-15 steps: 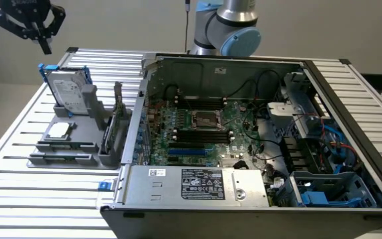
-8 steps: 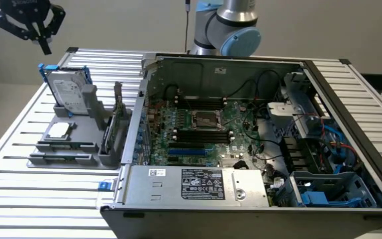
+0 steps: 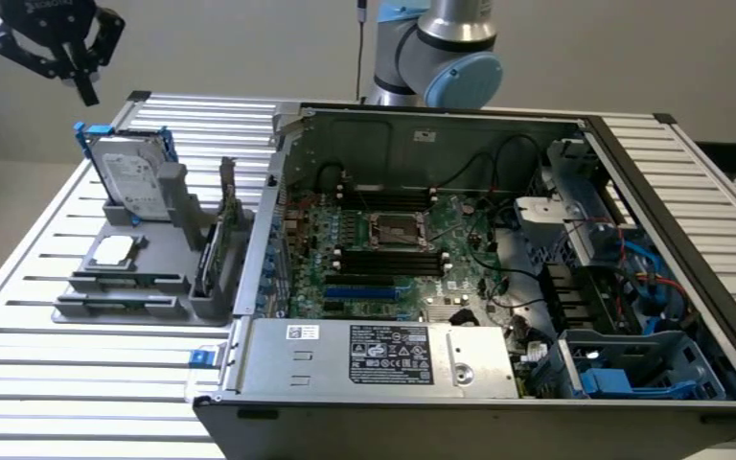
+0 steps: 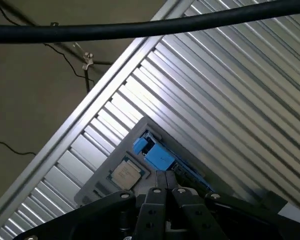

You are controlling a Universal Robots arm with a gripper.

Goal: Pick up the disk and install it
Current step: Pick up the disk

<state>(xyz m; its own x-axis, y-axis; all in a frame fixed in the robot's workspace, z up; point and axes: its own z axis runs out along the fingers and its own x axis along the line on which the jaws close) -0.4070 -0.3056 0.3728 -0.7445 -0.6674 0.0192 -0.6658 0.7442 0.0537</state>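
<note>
Tool (image 3: pixel 85 94), closed, high above disk (image 3: pixel 131 177)

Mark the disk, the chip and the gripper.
disk (image 3: pixel 131 180): exterior view, white label on its face.
chip (image 3: pixel 112 251): exterior view, middle of its top.
gripper (image 3: pixel 87 91): exterior view, shut fingertips.

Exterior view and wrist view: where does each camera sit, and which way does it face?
Exterior view: off the arm, raised, looking down over the slatted aluminium table at the open grey metal computer case; the robot's grey-and-blue arm and black jaws show.
Wrist view: on the wrist, looking down past the shut jaws at the table.
Shared: the flat silver-grey metal disk in its blue plastic frame, upright in a grey plastic holder.
</note>
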